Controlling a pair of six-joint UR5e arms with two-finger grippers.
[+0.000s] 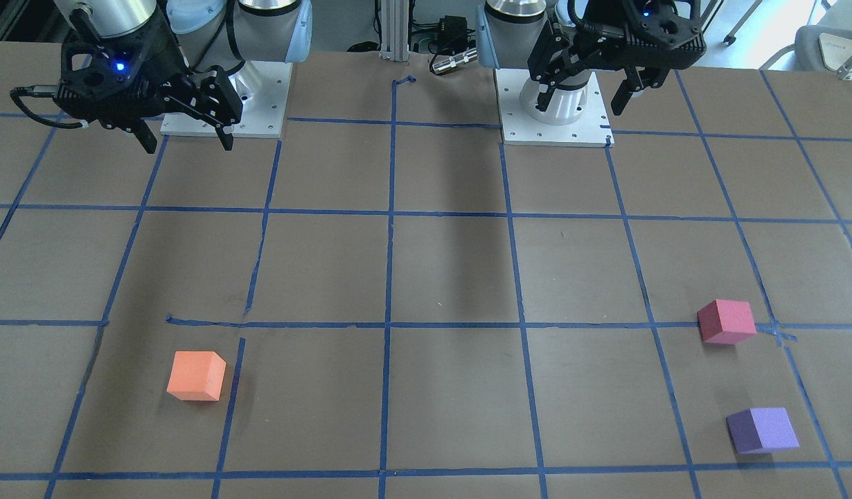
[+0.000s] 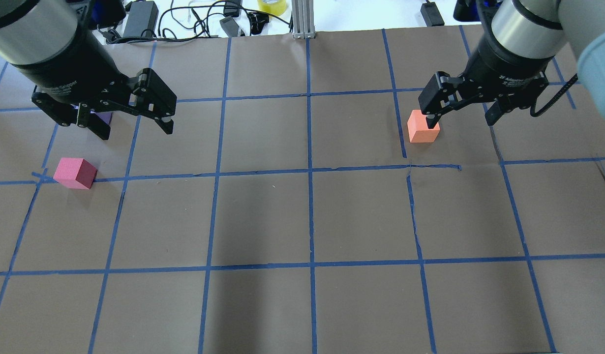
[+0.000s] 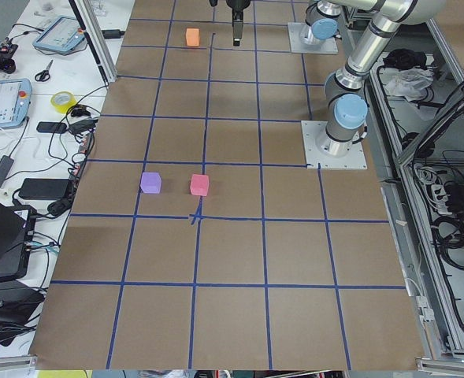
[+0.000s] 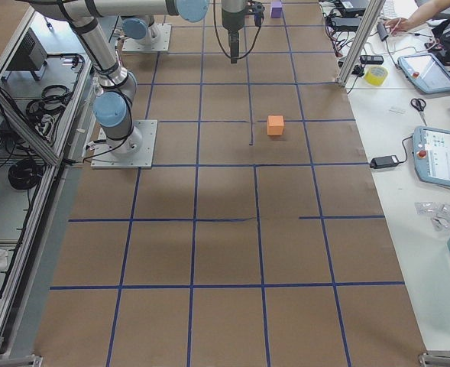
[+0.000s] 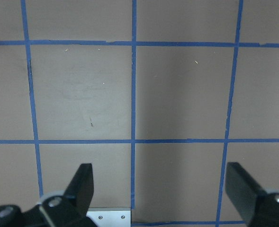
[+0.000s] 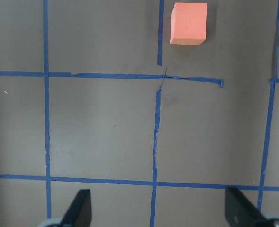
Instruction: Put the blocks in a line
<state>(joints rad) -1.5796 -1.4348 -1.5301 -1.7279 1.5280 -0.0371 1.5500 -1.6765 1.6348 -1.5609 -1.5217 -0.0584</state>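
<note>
The orange block (image 1: pixel 196 375) (image 2: pixel 423 128) (image 6: pixel 189 23) lies on the brown gridded table on my right side. The pinkish-red block (image 1: pixel 726 321) (image 2: pixel 75 173) and the purple block (image 1: pixel 762 430) lie apart on my left side. In the overhead view the purple block (image 2: pixel 105 118) is mostly hidden behind my left gripper. My left gripper (image 1: pixel 582 104) (image 2: pixel 136 132) (image 5: pixel 161 187) is open, empty and held high near its base. My right gripper (image 1: pixel 188 145) (image 2: pixel 461 119) (image 6: pixel 159 208) is open, empty and high, with the orange block ahead of it.
Blue tape lines (image 2: pixel 310 172) divide the table into squares. Two white base plates (image 1: pixel 260 97) (image 1: pixel 592 128) sit at the robot side. Cables, a yellow tape roll (image 3: pixel 62 101) and tablets (image 4: pixel 438 157) lie beyond the far table edge.
</note>
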